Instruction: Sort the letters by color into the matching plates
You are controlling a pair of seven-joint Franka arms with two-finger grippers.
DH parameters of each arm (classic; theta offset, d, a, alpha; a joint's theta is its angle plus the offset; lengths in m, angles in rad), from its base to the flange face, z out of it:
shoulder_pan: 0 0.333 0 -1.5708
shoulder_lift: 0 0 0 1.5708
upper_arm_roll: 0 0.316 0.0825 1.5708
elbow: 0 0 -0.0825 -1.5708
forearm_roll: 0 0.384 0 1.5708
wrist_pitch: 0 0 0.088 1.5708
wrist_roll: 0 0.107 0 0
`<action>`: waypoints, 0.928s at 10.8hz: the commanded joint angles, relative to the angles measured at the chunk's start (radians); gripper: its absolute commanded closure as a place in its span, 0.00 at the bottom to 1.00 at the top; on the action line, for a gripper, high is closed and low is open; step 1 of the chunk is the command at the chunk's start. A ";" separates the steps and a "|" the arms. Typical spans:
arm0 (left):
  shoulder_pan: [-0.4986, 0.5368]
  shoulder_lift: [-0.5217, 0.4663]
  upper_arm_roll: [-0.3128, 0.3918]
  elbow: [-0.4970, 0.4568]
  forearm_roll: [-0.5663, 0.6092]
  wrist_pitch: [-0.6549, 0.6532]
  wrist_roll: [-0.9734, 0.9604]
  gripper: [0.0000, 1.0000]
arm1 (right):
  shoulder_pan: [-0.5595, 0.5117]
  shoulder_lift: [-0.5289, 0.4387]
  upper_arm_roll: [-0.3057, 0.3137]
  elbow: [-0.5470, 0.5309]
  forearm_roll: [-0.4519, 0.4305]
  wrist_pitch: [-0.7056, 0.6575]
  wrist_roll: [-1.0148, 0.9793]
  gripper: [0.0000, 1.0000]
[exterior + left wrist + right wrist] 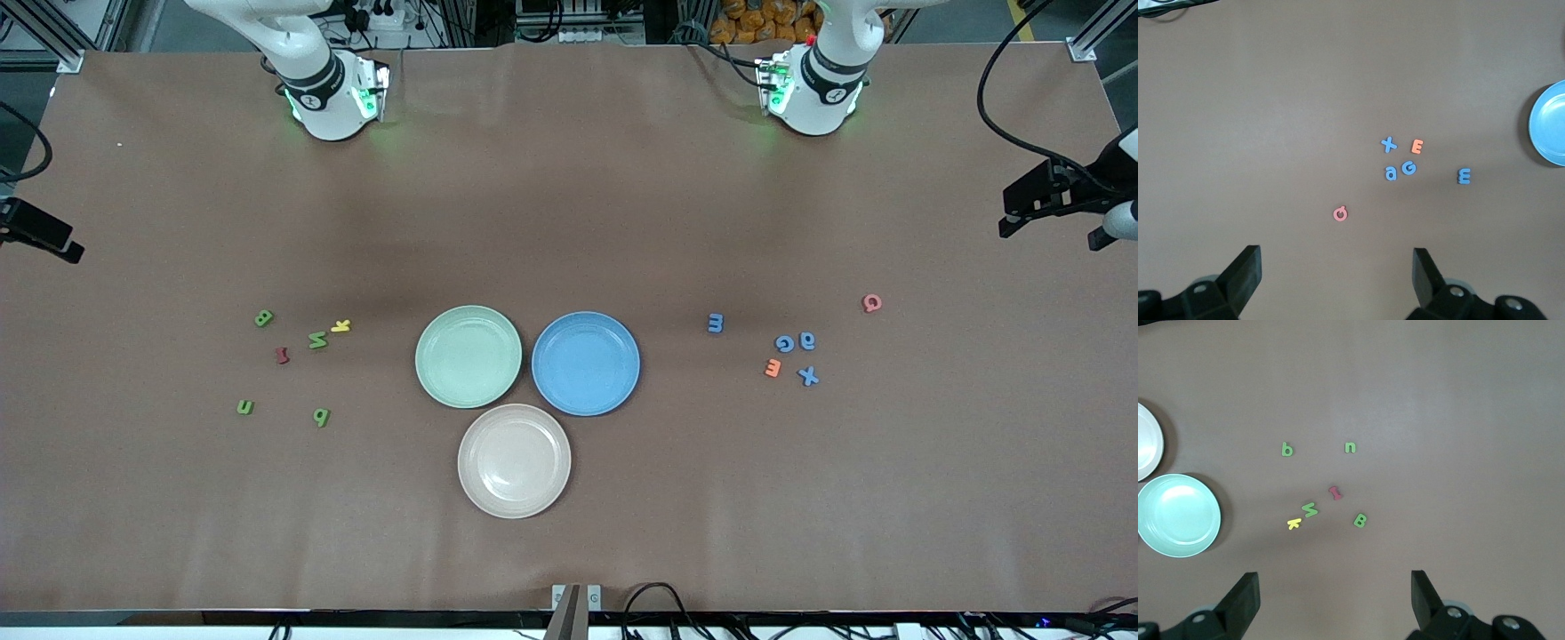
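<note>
My right gripper, jaws spread, empty, hangs high near base over right arm's end of table. Below: four green letters scattered among red letter and yellow K, likely distractors. Centre: mint plate beside blue plate, both empty; beige plate nearer camera. Four blue letters beside orange E, pink letter. My left gripper released, overhead. Sorting not begun.
</note>
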 commanded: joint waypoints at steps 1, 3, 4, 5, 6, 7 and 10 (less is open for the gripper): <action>0.005 -0.004 -0.001 -0.004 -0.003 0.009 0.022 0.00 | 0.028 -0.003 0.000 0.002 0.015 -0.010 -0.007 0.00; 0.011 -0.001 -0.001 -0.004 -0.003 0.009 0.022 0.00 | 0.036 -0.003 -0.002 0.000 0.015 -0.010 -0.002 0.00; 0.012 0.002 -0.001 -0.004 -0.003 0.009 0.023 0.00 | 0.036 -0.003 -0.002 0.000 0.015 -0.010 -0.002 0.00; 0.021 0.003 -0.001 -0.004 -0.003 0.009 0.036 0.00 | 0.034 -0.003 -0.002 0.000 0.015 -0.011 -0.002 0.00; 0.034 0.007 -0.001 -0.004 -0.021 0.009 0.046 0.00 | 0.034 -0.003 -0.002 0.000 0.015 -0.011 -0.002 0.00; 0.034 0.019 0.000 -0.006 -0.027 0.004 0.046 0.00 | 0.033 -0.003 -0.002 0.000 0.015 -0.014 -0.004 0.00; 0.045 0.048 0.000 -0.117 -0.070 0.053 0.028 0.00 | 0.028 -0.003 -0.003 0.000 0.015 -0.014 -0.004 0.00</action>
